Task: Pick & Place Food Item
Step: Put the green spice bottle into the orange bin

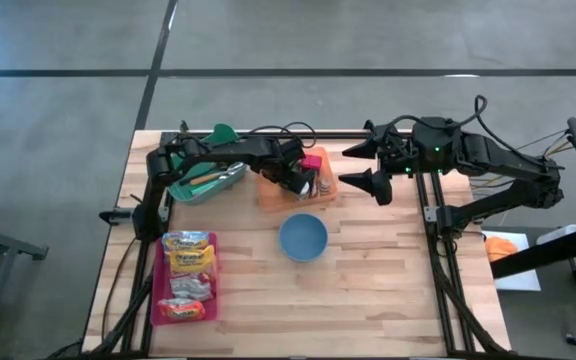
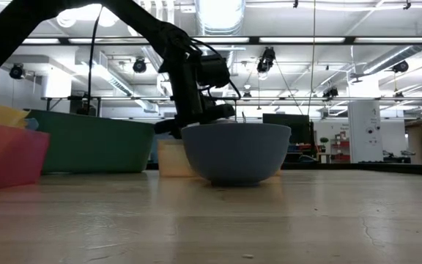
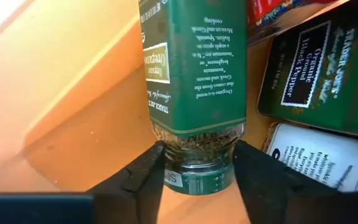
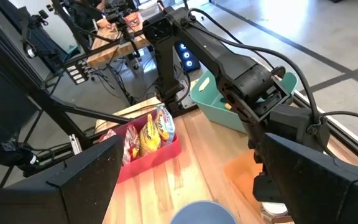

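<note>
A spice jar with a green label (image 3: 191, 74) is in the orange bin (image 1: 271, 196) at the table's far middle. My left gripper (image 3: 197, 177) reaches down into that bin, its fingers opening around the jar's clear lower part next to the cap. In the low view my left gripper (image 2: 196, 117) shows behind the blue bowl (image 2: 234, 152). My right gripper (image 1: 354, 167) hangs open, high above the table to the right of the bin, and holds nothing. My left gripper has the jar's clear glass part just above the cap (image 3: 194, 149) between its two fingers, one on each side. The fingers (image 3: 143, 180) come steeply from above and lie across the jar. Whether the jar is clear of the bin's floor I cannot tell.
A dark green pepper tin (image 3: 316, 68) and a white-labelled container (image 3: 316, 158) lie close beside the jar in the bin. The blue bowl (image 1: 303, 237) stands just in front of the bin. A teal bin (image 1: 208, 182) sits far left, and a red tray of snack packets (image 1: 186, 278) near left.
</note>
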Available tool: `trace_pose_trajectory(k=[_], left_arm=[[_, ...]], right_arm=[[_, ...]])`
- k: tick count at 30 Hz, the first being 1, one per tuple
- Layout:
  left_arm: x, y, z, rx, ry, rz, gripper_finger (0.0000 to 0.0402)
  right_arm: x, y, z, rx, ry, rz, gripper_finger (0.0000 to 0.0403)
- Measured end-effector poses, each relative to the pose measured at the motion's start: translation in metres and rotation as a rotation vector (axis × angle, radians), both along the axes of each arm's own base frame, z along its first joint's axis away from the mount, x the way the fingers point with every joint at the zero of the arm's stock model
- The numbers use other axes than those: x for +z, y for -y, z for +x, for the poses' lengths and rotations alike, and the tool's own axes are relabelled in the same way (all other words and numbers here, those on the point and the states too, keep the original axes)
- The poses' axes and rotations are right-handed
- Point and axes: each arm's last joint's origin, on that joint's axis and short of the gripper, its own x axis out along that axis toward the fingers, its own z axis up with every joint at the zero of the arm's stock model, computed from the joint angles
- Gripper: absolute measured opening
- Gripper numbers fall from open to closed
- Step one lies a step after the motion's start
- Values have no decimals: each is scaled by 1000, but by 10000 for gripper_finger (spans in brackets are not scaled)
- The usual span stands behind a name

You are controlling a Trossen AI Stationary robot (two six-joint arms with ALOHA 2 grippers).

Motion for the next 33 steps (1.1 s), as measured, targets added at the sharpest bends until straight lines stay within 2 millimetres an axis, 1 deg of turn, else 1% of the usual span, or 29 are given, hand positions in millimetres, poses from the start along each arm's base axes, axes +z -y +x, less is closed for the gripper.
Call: trace_pose_trajectory(k=[2,4,6,8,10,14,21,24,27,31,33], left_arm=[[-2,0,0,-1,-3,-4,200],[-3,1,0,2,10,-47,226],[-3,2,1,10,7,-34,248],[-3,1,1,19,5,-24,264],[-3,1,1,17,0,-9,270],[-3,0,1,-9,1,14,262],[-10,3,5,-73,-2,-16,199],[-10,4,5,-82,-3,-17,185],[-10,4,5,-97,-3,-17,187],[-11,5,5,-108,-7,-26,209],[-11,6,4,-119,-14,-27,209]], right_arm=[[0,0,0,0,1,0,375],[0,0,0,0,1,0,375],[0,0,0,0,0,0,375],[0,0,0,1,-1,-1,375],[0,0,-1,1,-3,-2,375],[0,0,-1,1,-3,-3,375],[0,0,-1,1,-4,-4,375],[0,0,-1,1,-4,-4,375],[0,0,-1,1,-4,-4,375],[0,0,-1,0,-4,0,375],[0,0,-1,0,-4,0,375]])
